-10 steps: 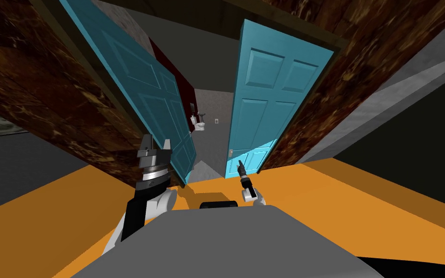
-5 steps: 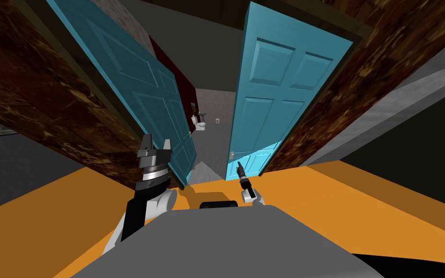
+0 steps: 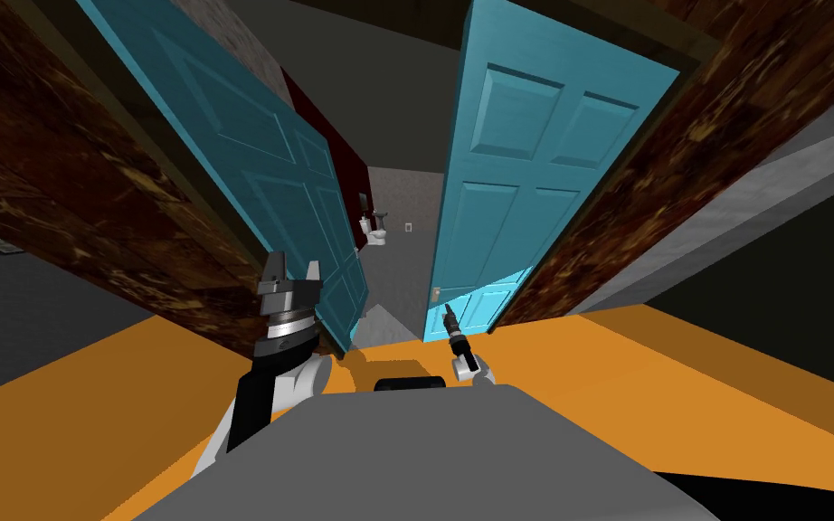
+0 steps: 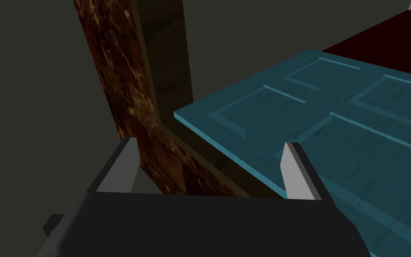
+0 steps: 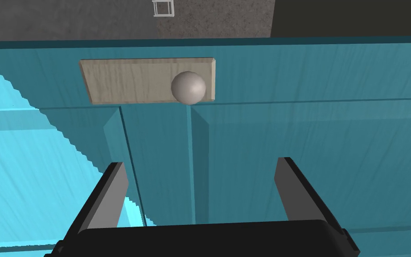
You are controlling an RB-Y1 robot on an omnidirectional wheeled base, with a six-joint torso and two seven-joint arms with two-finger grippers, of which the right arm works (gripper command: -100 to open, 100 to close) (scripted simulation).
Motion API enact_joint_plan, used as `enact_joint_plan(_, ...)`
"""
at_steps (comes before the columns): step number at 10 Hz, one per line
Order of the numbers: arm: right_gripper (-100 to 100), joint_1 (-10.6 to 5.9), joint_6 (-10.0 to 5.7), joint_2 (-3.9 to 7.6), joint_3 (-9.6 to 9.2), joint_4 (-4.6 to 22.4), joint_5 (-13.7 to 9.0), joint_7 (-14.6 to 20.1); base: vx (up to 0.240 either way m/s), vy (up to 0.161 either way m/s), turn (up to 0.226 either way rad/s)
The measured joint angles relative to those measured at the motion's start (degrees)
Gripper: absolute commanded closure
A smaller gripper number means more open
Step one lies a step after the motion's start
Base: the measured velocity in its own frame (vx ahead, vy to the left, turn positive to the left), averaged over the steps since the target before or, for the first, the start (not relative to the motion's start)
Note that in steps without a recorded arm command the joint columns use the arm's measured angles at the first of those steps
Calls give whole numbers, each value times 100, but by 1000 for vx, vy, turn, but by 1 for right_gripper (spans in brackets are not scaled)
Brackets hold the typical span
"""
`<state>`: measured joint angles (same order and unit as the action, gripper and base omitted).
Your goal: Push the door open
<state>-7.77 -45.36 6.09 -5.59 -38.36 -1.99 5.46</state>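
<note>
Floor (image 3: 677, 380) of flat orange lies nearest, running up to a doorway set in a mottled brown wall (image 3: 90, 181). Above it, in the head view, the left end effector (image 3: 294, 267) is raised with its two fingers spread wide and nothing between them; it stands just beside the lower edge of the left door leaf (image 3: 261, 163), a teal panelled leaf that is swung partly inward. The left wrist view shows one finger in front of the brown wall and the other in front of the teal leaf, with the dark wooden door frame (image 4: 164, 67) between them. The right end effector (image 5: 200, 163) is lower and further forward, also wide apart and holding nothing. It points at the right door leaf (image 3: 515, 181), the teal panelled one that it faces, which stands ajar on the right side of the opening. Its fingers aim at the flat panel just under the round grey door knob (image 5: 188, 87), which sits on a pale rectangular plate (image 5: 129, 80) near the leaf's free edge; whether the fingertips touch the leaf cannot be told. A bright patch covers the leaf's lower part. Between the two leaves a gap opens onto a grey-floored room, where a white toilet (image 3: 375, 237) stands by a speckled grey back wall (image 3: 402, 194).
</note>
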Motion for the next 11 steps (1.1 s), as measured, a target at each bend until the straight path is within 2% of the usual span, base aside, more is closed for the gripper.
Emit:
enact_joint_plan(8, -100, -10, -79, -51, 95, 118, -32, -80, 177, 15, 23)
enact_joint_plan(9, 100, -12, -81, -52, 96, 118, -32, -82, -16, -1, -11)
enact_joint_plan(11, 100, -15, -77, -48, 97, 118, -32, -81, -28, -4, 9)
